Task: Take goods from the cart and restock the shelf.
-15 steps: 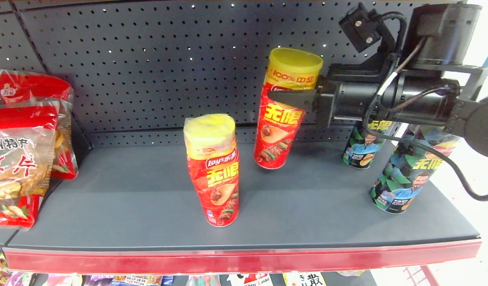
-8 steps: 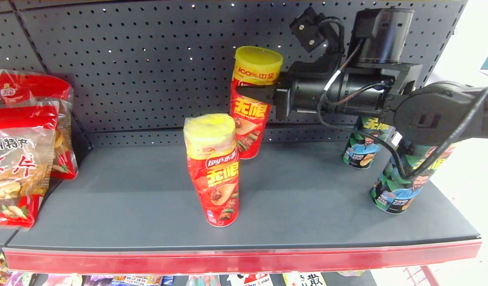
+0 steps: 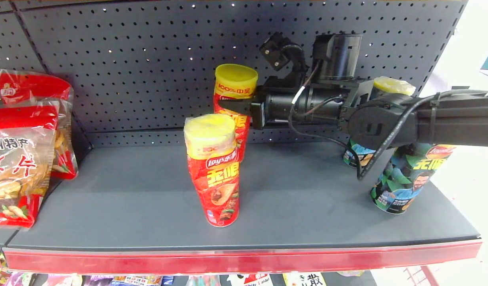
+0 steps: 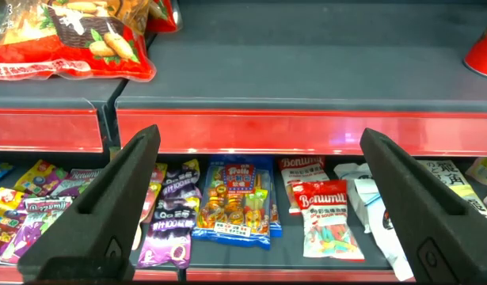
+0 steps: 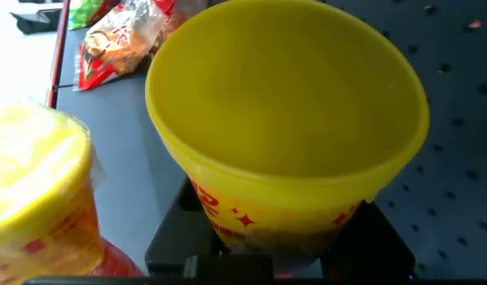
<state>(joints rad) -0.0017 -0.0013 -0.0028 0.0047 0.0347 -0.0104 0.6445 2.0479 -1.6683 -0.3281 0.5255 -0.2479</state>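
1. A red cylindrical chip can with yellow plastic lid (image 3: 234, 93) stands upright near the grey pegboard panel (image 3: 128, 59), its base hidden behind a film-wrapped red chip can (image 3: 214, 171) at its 6 o'clock.
2. The right gripper (image 3: 232, 106) clamps it just below the lid, the arm stretched level from 3 o'clock.
3. The left gripper (image 4: 259, 210), jaws wide, faces the shelf's red front edge (image 4: 306, 131).
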